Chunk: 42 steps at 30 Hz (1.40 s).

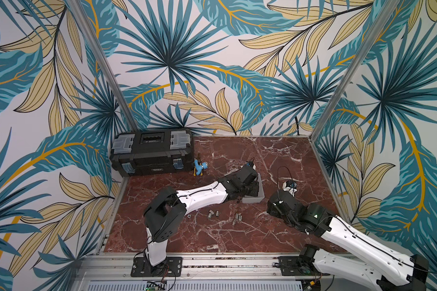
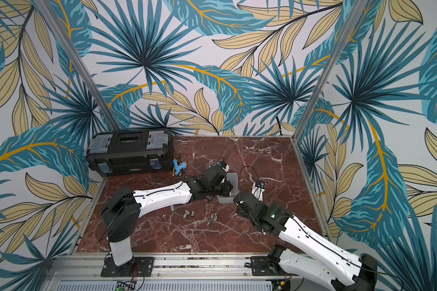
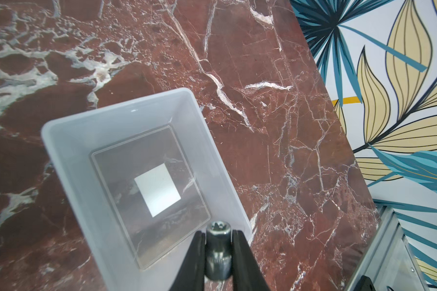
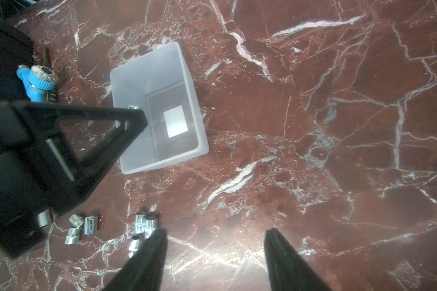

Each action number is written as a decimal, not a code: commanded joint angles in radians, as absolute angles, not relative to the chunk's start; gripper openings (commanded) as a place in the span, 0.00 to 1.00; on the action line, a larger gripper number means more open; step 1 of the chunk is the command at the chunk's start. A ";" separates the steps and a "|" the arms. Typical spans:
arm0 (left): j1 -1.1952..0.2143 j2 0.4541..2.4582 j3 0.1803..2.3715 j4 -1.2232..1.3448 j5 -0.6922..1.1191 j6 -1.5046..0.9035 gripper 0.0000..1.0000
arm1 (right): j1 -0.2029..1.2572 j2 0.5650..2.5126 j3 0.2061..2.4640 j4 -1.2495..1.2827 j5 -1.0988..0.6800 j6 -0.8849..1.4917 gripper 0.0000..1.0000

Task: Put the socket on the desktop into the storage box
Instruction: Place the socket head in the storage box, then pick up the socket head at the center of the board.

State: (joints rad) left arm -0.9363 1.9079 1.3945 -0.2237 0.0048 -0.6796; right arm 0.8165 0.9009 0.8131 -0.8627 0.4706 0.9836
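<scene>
While hovering over storage box [image 1: 253, 200] mid-frame in a top view, clamps socket [image 3: 218, 252] in left pincer [image 3: 218, 233], holds right pincer [image 4: 217, 230] apart above worktop [image 4: 313, 100] by loose sockets [image 4: 146, 224].

In both top views the left arm [image 1: 199, 194] hides most of the box [image 1: 253, 200], and the loose sockets [image 1: 237, 216] are too small to tell apart. From the right wrist, the blurred left gripper [image 4: 136, 118] covers one box wall and part of one of them; the frame's edge cuts off the right gripper [image 4: 216, 231] and the toolbox [image 4: 8, 50]. From the left wrist, the held socket [image 3: 218, 241] blurs at its near end, and the box's near corner runs out of frame.
</scene>
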 commanded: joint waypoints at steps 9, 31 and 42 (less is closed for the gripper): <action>-0.943 1.995 1.500 -0.337 -0.024 -0.662 0.31 | 0.813 0.892 0.822 -0.885 0.434 0.936 0.66; -0.982 1.457 1.276 -0.393 -0.204 -0.545 0.61 | 0.833 1.072 1.057 -0.904 0.319 0.779 0.66; -0.980 1.068 0.825 -0.574 -0.273 -0.657 0.57 | 0.914 1.158 1.047 -0.773 0.327 0.771 0.64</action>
State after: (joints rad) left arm -0.9802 1.0878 0.8974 -0.4706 -0.2695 -0.6128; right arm 0.8955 1.1580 1.0760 -0.8200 0.3202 0.7792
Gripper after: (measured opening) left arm 0.576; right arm 0.645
